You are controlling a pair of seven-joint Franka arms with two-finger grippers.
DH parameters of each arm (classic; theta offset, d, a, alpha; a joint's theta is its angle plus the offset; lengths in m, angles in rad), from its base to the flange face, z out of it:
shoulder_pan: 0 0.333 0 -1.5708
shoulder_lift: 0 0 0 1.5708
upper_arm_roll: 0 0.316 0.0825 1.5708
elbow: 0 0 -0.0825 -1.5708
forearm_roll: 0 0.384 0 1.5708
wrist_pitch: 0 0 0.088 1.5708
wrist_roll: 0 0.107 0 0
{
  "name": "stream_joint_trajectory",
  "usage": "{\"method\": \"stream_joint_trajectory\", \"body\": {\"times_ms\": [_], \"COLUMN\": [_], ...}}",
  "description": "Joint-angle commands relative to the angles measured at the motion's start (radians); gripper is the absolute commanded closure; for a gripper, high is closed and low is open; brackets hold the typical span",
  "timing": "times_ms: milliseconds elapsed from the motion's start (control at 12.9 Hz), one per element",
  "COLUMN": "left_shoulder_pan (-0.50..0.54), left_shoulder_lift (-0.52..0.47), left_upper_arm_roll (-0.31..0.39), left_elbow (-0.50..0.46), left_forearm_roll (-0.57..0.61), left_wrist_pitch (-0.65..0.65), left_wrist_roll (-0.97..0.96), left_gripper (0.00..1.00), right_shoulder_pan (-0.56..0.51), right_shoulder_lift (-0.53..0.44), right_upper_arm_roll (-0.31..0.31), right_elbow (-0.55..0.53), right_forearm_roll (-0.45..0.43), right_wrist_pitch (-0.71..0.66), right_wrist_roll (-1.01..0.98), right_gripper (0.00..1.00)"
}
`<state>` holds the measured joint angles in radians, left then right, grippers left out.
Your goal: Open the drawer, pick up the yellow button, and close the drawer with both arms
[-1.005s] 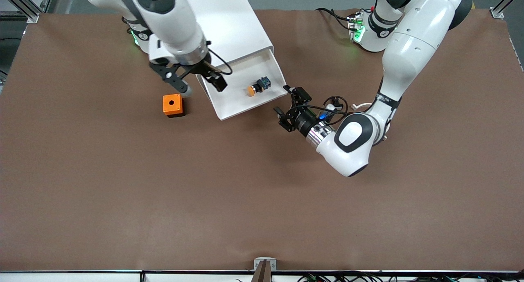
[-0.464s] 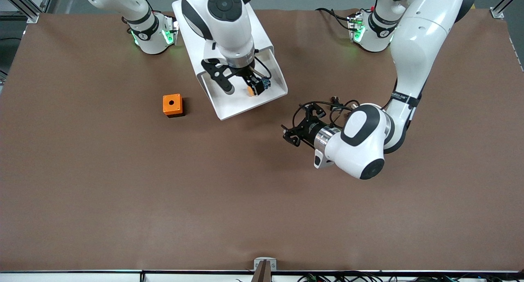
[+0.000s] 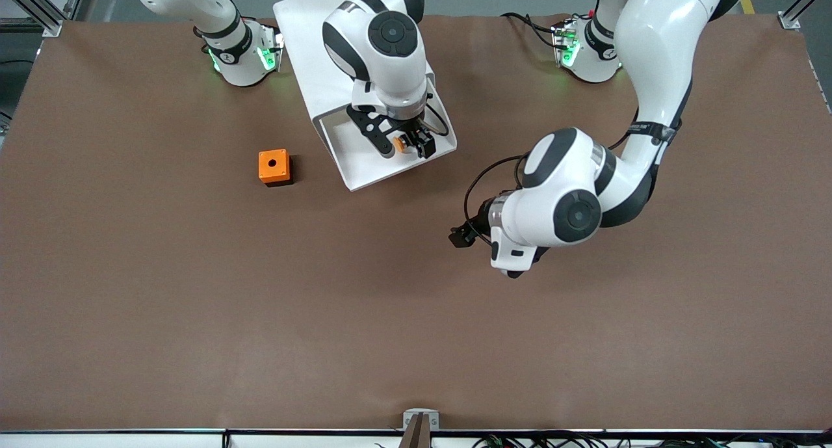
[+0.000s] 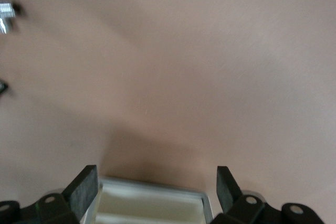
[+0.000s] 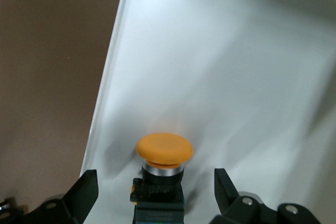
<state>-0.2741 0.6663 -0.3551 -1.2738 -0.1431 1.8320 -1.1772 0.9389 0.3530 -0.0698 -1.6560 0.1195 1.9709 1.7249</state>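
Note:
The white drawer (image 3: 364, 175) stands pulled out of its white cabinet (image 3: 312, 25). The button (image 3: 400, 145) lies on the drawer floor, orange cap toward the drawer's side nearer the orange box. My right gripper (image 3: 404, 147) is down in the drawer, open, one finger on each side of the button. In the right wrist view the button (image 5: 164, 149) lies between the open fingers (image 5: 86, 187) of the right gripper (image 5: 155, 182), which do not touch it. My left gripper (image 3: 463, 235) is open and empty over bare table, away from the drawer; the left wrist view shows the left gripper (image 4: 156, 179) above brown table, with a white rimmed thing between the fingers at the bottom and metal parts at the left edge.
An orange cube box with a round hole (image 3: 273, 167) stands on the table beside the drawer, toward the right arm's end. The brown table (image 3: 260, 318) stretches wide toward the front camera. The left arm's elbow (image 3: 565, 207) hangs over the table near the drawer.
My right gripper has moved from beside the orange box into the drawer and now straddles the button. My left gripper has drawn away from the drawer's front and turned downward.

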Motion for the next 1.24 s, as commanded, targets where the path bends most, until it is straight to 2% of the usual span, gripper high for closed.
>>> {"method": "stream_joint_trajectory", "body": {"times_ms": [0, 232, 464, 696, 773, 928, 1159], "left_shoulder_pan": [-0.020, -0.039, -0.043, -0.045, -0.047, -0.053, -0.071], "left_shoulder_lift": [-0.039, -0.047, -0.047, -0.048, -0.057, -0.085, -0.125], "left_upper_arm_roll": [-0.004, -0.004, -0.004, -0.004, -0.005, -0.007, -0.007], "left_elbow": [-0.029, -0.032, -0.033, -0.041, -0.054, -0.102, -0.177], "left_forearm_roll": [0.097, 0.160, 0.160, 0.162, 0.162, 0.162, 0.162], "left_wrist_pitch": [0.029, 0.030, 0.030, 0.030, 0.033, 0.053, 0.096], "left_wrist_roll": [0.013, -0.007, -0.007, -0.007, -0.005, -0.005, -0.005], "left_gripper": [0.01, 0.00, 0.00, 0.00, 0.00, 0.00, 0.00], "right_shoulder_pan": [0.029, 0.026, 0.026, -0.009, -0.049, -0.151, -0.340], "right_shoulder_lift": [0.004, 0.004, 0.003, -0.009, -0.012, -0.017, -0.025], "right_upper_arm_roll": [-0.013, -0.013, -0.013, -0.021, -0.019, -0.021, -0.022], "right_elbow": [0.015, 0.015, 0.018, 0.033, 0.066, 0.151, 0.167], "right_forearm_roll": [0.005, 0.008, 0.009, 0.014, 0.017, 0.019, 0.014], "right_wrist_pitch": [-0.012, -0.015, -0.015, -0.035, -0.100, -0.246, -0.303], "right_wrist_roll": [0.038, 0.028, 0.021, -0.059, -0.109, -0.305, -0.661], "right_gripper": [0.10, 0.45, 0.98, 1.00, 1.00, 1.00, 1.00]}}
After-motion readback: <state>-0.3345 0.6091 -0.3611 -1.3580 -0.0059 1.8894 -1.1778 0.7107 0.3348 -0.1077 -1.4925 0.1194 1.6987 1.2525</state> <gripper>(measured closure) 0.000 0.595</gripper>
